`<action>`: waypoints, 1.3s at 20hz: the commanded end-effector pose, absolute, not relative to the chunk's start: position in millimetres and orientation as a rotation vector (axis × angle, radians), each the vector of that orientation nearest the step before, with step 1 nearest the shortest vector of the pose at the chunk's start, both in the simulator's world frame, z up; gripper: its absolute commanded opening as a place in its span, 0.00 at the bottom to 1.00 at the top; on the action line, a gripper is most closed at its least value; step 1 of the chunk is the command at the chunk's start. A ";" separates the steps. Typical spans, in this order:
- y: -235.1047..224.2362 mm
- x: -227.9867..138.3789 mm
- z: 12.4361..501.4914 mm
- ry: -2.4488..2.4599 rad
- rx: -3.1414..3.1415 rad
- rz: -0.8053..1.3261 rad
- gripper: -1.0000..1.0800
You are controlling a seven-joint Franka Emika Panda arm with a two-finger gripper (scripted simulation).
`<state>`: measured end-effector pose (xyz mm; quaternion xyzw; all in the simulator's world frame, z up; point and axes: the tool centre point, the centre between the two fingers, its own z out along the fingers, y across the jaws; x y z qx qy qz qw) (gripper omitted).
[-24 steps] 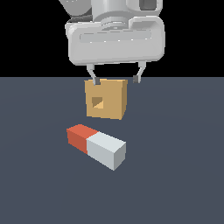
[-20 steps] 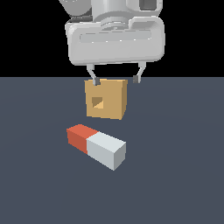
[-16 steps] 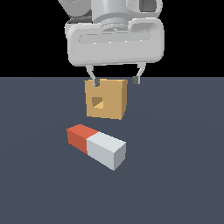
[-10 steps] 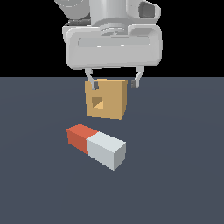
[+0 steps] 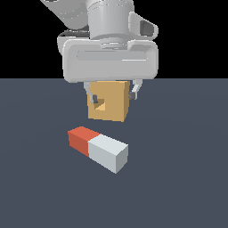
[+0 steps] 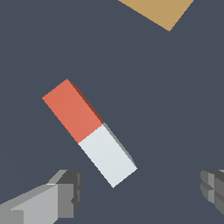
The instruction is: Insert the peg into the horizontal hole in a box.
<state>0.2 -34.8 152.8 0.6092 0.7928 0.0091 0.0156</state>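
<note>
Wrist view: end effector (image 6: pixel 140 197) wide open, holding nothing, hovering above peg (image 6: pixel 89 132); bare tabletop (image 6: pixel 175 109) all round, box (image 6: pixel 157 11) well apart.

Red-and-white peg (image 5: pixel 98 149) lying flat, near tan box (image 5: pixel 108 105), square hole (image 5: pixel 100 104) in its face

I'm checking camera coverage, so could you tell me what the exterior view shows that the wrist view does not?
Only the exterior view shows the hole in the box and the arm's body above the gripper. Both views show the open fingertips with nothing between them. Both show the peg lying free on the floor and part of the box.
</note>
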 end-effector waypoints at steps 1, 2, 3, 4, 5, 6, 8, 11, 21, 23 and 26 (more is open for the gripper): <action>-37.3 -1.9 145.3 2.527 1.819 0.027 0.96; -38.3 -2.6 142.3 2.550 1.788 0.026 0.96; -39.4 -3.3 139.3 2.573 1.757 0.025 0.96; -40.5 -4.0 136.3 2.596 1.725 0.024 0.96; -41.6 -4.7 133.3 2.618 1.693 0.023 0.96; -42.7 -5.3 130.3 2.641 1.660 0.022 0.96; -45.0 -6.5 124.2 2.684 1.594 0.020 0.96; -48.7 -8.1 115.0 2.746 1.492 0.017 0.96; -60.5 -11.0 87.4 2.909 1.173 0.008 0.96; -62.3 -11.1 83.5 2.929 1.126 0.006 0.96; -64.4 -11.1 78.8 2.952 1.070 0.004 0.96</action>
